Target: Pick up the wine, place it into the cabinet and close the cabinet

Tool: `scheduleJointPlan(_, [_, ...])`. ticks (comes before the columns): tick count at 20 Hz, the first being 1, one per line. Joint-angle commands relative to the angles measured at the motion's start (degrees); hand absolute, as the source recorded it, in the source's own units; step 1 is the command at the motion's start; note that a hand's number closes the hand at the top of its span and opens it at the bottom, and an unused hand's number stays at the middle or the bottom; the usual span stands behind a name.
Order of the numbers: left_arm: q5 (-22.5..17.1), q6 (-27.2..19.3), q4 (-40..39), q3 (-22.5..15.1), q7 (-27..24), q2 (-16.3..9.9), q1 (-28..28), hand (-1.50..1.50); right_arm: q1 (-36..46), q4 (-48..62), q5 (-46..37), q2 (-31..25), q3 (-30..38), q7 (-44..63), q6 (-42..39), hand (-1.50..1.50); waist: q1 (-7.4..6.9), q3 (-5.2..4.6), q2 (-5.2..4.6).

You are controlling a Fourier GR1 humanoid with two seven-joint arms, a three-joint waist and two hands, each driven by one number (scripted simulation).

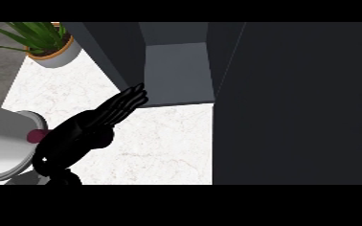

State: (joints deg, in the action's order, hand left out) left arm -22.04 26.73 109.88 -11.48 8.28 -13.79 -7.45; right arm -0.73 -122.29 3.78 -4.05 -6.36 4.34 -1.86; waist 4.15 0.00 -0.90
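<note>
The left hand (84, 129) lies flat-fingered on the counter, holding nothing, its fingertips (134, 93) touching the cabinet's (176, 72) lower left corner. The cabinet stands open, its dark door (290, 105) swung out to the right. A dark red object (37, 135), perhaps the wine, peeks out well left of the cabinet, beside a grey plate (17, 143); a potted plant (46, 40) sits left of the cabinet.

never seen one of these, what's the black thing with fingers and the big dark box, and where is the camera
The camera sits in the robot's head and looks steeply down at a white marble counter. The black shape is the robot's left hand, fingers straight, their tips by the left wall of a dark cabinet whose inside shows grey. The large dark slab on the right is probably its open door. A potted plant stands at the upper left; a grey plate with something dark red lies at the left edge. The hand holds nothing. The right hand is out of view.
</note>
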Motion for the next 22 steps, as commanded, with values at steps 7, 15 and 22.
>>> scheduleJointPlan(7, [-39.5,14.6,-10.8,5.7,18.1,-17.2,-12.7,-1.50,-6.5,-14.1,0.0,1.4,-7.6,12.1,2.1,-1.50,-1.61,-0.05,0.97])
scheduleJointPlan(15, [-56.9,7.4,-16.5,7.1,30.0,-24.4,-26.2,-1.50,-5.9,-25.4,-10.4,3.2,-17.8,24.6,7.9,-1.50,-3.44,-0.05,1.06])
scheduleJointPlan(22, [-59.9,9.5,-20.1,10.0,34.7,-26.8,-27.2,-1.50,-5.7,-29.1,-12.9,2.2,-20.8,29.0,11.7,-1.50,-3.47,-0.07,1.13])
